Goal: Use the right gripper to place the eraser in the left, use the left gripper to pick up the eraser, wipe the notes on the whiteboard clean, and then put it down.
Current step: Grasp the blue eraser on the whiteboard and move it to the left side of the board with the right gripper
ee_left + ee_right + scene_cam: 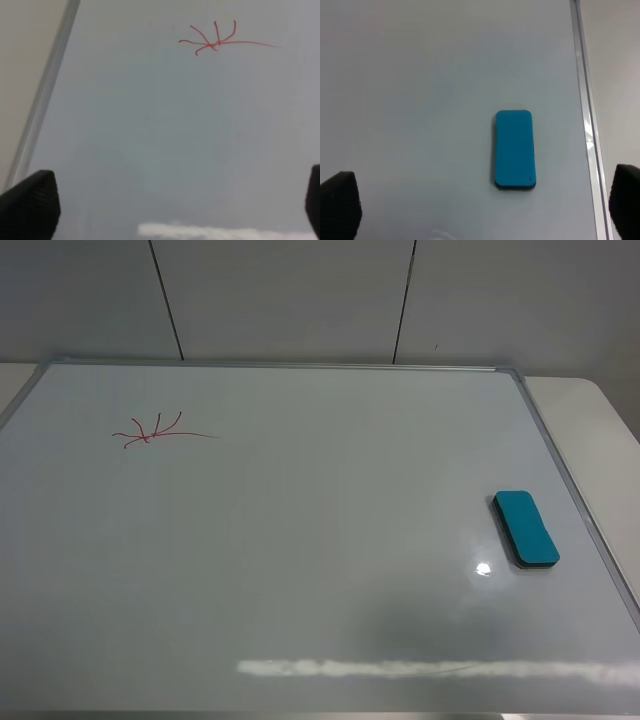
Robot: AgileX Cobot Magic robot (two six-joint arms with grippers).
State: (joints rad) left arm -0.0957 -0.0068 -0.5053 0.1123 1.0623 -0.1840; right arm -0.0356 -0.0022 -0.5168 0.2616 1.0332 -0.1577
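The teal-blue eraser (525, 527) lies flat on the whiteboard (300, 540) near its right edge. It also shows in the right wrist view (515, 149), ahead of my right gripper (485, 210), which is open and empty, fingertips wide apart. The red notes (155, 431) sit at the board's upper left. They show in the left wrist view (217, 40), well ahead of my left gripper (175, 205), which is open and empty. Neither arm shows in the exterior high view.
The board's silver frame (575, 500) runs close to the eraser's right side, with the beige table (600, 430) beyond. The frame's left edge (45, 95) shows in the left wrist view. A grey panelled wall (300, 295) stands behind.
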